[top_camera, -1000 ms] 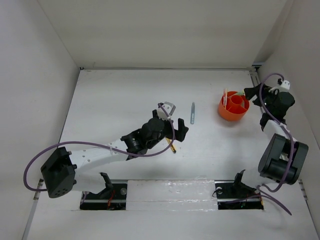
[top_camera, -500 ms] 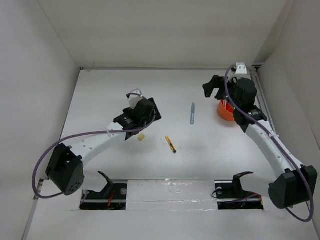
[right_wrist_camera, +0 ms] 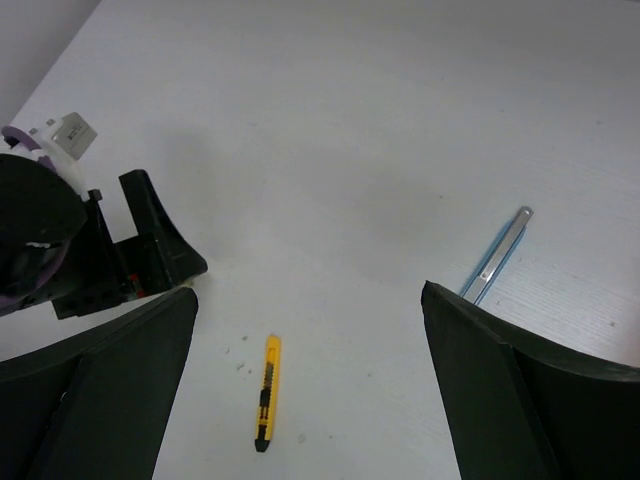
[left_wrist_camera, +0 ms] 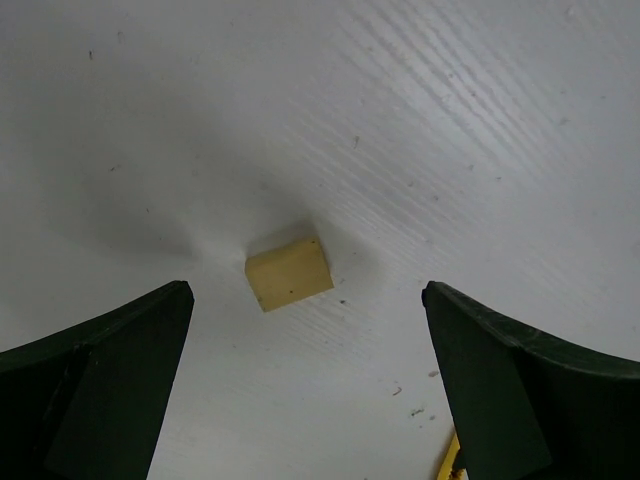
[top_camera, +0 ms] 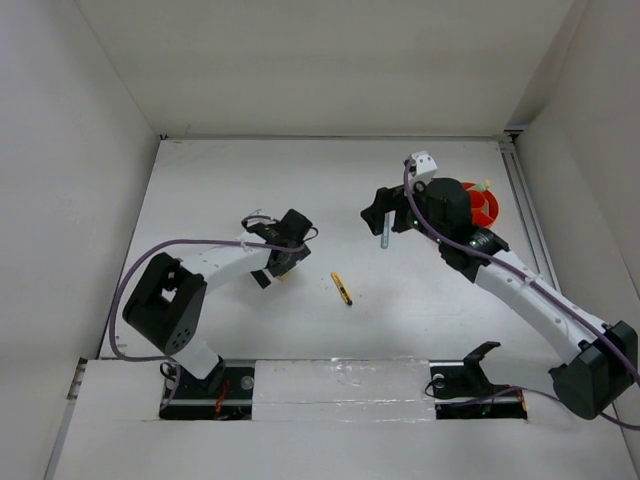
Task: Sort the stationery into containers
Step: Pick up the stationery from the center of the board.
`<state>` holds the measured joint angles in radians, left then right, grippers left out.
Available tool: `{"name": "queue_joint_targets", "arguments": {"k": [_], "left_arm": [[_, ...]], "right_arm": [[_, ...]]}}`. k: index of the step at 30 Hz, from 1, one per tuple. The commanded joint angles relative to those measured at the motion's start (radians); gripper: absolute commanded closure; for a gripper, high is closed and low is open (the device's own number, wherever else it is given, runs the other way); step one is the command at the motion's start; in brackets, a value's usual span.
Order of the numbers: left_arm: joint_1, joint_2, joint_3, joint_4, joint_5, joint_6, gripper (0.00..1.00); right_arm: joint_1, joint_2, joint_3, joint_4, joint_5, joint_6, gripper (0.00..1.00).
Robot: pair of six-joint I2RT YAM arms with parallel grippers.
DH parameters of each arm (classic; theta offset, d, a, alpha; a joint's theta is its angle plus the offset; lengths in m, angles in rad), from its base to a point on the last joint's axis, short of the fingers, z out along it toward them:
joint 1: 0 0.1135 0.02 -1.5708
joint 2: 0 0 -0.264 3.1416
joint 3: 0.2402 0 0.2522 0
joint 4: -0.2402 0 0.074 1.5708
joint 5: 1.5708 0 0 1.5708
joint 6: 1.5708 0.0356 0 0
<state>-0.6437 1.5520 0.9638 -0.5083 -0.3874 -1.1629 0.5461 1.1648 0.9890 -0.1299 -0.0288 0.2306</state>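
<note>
Surface: 1 white table (top_camera: 230, 190), faintly grained and scuffed with small dark specks.
Room: white walls (top_camera: 320, 60) on 3 sides, meeting the table at the back and along both side edges.
Near edge: a pale strip (top_camera: 340, 385) carries the 2 arm bases.
Left gripper (left_wrist_camera: 305, 295): released, jaws spread wide, straddling the tan eraser (left_wrist_camera: 289, 272) without touching it.
Right gripper (right_wrist_camera: 308, 292): released, jaws wide, holding nothing, above the table just beside the grey-blue utility knife.
Yellow-black utility knife: flat on the table between the 2 arms.
Orange pot (top_camera: 487, 208): near the right edge, partly hidden behind the right arm.
Open room: the broadest stretch lies along the back wall, beyond both grippers.
</note>
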Motion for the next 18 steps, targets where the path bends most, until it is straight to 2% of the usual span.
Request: {"name": "queue_joint_targets", "arguments": {"k": [1,11,14,16,18], "left_arm": [[-0.001,0.028,0.027,-0.084,0.004,-0.165,0.01],[-0.001,0.132,0.061,-0.168,-0.005,-0.314,0.08],[-0.001,0.169,0.061,-0.179,-0.005,-0.345,0.22],[-0.001,0.189,0.073,-0.199,-0.005,-0.354,0.35],[-0.001,0.209,0.073,-0.211,-0.005,-0.363,0.41]], "right_arm": [[0.026,-0.034,-0.006,0.010,-0.031,-0.020,0.00],[0.035,-0.085,-0.026,0.019,-0.099,-0.030,0.00],[0.035,-0.106,-0.045,0.032,-0.117,-0.030,0.00],[0.026,-0.106,-0.046,0.032,-0.147,-0.030,0.00],[0.017,-0.116,-0.046,0.032,-0.160,-0.030,0.00]]}}
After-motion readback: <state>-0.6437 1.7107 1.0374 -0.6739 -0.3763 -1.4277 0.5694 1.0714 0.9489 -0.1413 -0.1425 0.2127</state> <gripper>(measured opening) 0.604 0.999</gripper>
